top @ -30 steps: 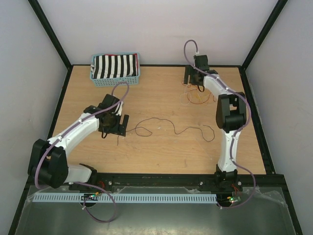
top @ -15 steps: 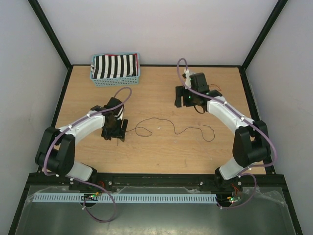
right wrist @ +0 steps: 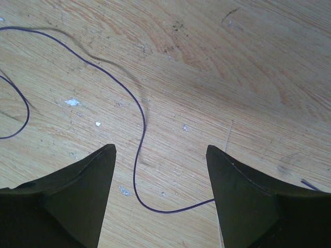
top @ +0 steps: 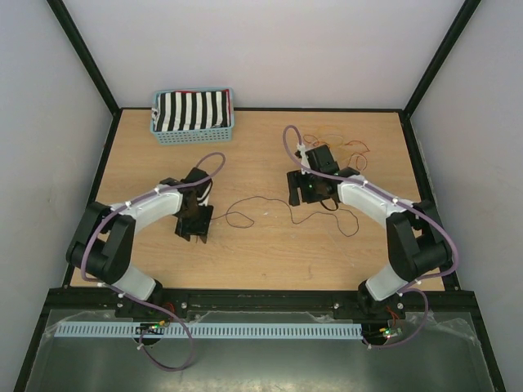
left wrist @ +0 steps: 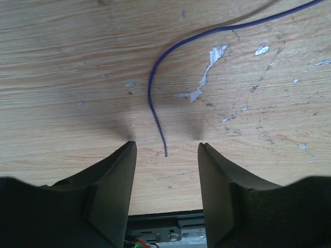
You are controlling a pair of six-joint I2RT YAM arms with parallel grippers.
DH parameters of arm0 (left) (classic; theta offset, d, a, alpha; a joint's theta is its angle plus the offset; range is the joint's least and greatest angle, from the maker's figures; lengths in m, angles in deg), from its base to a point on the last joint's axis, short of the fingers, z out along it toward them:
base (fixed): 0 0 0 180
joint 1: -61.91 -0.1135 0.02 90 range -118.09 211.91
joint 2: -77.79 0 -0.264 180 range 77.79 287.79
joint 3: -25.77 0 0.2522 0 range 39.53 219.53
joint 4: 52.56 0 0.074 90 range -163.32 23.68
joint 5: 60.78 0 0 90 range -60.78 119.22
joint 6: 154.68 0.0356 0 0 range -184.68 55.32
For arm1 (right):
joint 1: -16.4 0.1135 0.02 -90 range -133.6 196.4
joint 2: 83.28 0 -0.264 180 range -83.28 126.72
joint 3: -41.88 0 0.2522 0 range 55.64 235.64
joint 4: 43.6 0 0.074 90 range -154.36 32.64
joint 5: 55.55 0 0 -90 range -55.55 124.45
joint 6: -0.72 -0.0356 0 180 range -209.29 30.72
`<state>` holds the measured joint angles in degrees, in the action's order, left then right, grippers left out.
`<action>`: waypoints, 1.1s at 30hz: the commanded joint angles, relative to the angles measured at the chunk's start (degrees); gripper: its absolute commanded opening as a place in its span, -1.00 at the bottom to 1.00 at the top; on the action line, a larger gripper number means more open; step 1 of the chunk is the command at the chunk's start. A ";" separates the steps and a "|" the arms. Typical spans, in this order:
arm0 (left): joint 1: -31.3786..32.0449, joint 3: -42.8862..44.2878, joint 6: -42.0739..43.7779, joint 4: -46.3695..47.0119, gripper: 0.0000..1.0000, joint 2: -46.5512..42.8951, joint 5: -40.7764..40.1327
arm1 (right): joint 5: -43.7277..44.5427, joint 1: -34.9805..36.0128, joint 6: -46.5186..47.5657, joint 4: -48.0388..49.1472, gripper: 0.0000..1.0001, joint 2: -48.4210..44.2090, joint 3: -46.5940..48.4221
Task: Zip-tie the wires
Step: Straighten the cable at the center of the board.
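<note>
I see left tool [left wrist: 165, 149] spread, dark wire [left wrist: 149, 98] end between its fingers. Right tool [right wrist: 161, 154] spread, wire looping between.

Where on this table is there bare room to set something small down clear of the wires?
Bare table runs along the near edge, in front of the dark wire. Another patch lies at the far edge between the basket and the coloured wires. Mid-table is crowded: the left gripper and right gripper hover open over the dark wire.
</note>
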<state>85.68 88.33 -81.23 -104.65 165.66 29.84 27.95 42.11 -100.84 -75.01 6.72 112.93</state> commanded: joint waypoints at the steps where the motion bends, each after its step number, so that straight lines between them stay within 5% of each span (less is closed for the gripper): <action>1: 0.90 -0.12 -1.42 -0.93 -0.01 1.77 0.94 | 0.21 0.12 -0.17 1.25 0.62 -2.11 -0.50; 6: 0.97 0.34 -1.32 -0.88 -0.30 3.56 0.81 | 1.81 0.15 0.57 1.30 0.61 -1.72 -1.55; 11: 0.90 0.71 -1.55 -0.89 -0.99 4.09 0.34 | 0.16 0.20 1.30 0.64 0.62 -1.11 -2.30; 24: -4.55 3.32 3.07 -2.22 -1.00 -3.52 -2.87 | -4.70 0.85 4.11 -3.42 0.61 0.17 -5.83; 31: -7.29 6.12 4.69 -2.33 -1.00 -4.46 -2.56 | -6.38 2.04 4.90 -5.70 0.07 0.06 -7.26; 33: -7.84 6.81 5.20 -2.53 -1.00 -4.54 -2.20 | -6.67 2.03 5.25 -6.62 0.06 -0.30 -7.45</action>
<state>78.68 92.67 -77.78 -105.74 162.73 27.68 22.99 43.80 -96.68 -78.31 6.61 106.27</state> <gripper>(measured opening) 0.004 0.540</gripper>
